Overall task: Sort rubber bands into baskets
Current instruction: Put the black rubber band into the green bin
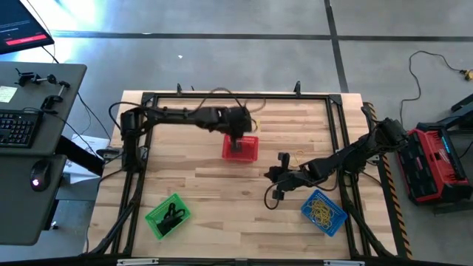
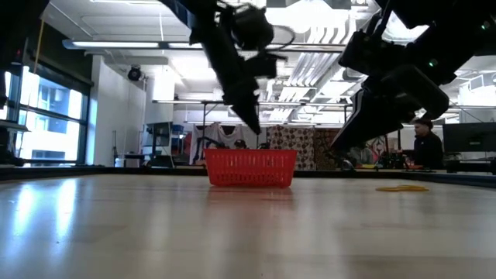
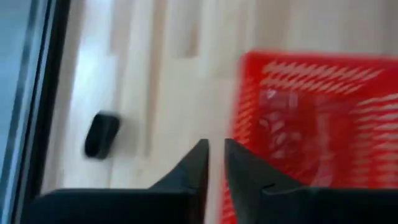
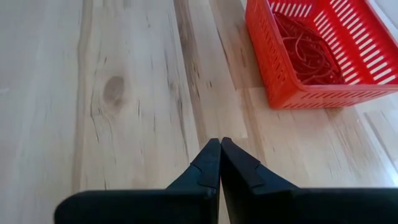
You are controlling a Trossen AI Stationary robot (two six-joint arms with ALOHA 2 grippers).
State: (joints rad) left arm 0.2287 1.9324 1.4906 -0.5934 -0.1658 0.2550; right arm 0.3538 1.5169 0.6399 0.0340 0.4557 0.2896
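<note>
Surface: we see a pale wood plank table (image 1: pixel 222 185) with a dark frame around it; a desk with a keyboard (image 1: pixel 15 127) sits off its left edge.
Room: in the low view, an open lab behind the table, with a person (image 2: pixel 425 143) seated far back.
Red basket (image 1: pixel 241 147): our landmark, toward the table's far side, reddish-brown rubber bands (image 4: pixel 308 46) piled inside it.
Left gripper (image 1: pixel 235 140): directly over the red basket's edge; in the left wrist view we see the fingers (image 3: pixel 193 171) a narrow slit apart, nothing between them.
Right gripper (image 1: pixel 275 176): near-right of the red basket, above bare wood; tips pressed fully together, holding nothing.
Green basket (image 1: pixel 167 216): well apart from the red basket, near-left, black bands (image 1: pixel 171 215) in it.
Blue basket (image 1: pixel 324 211): near-right of the red basket, beyond the right gripper, yellow bands (image 1: pixel 322 210) in it.
Loose bands (image 2: pixel 401 187): a few yellow ones lie flat on the table, right of the red basket.
</note>
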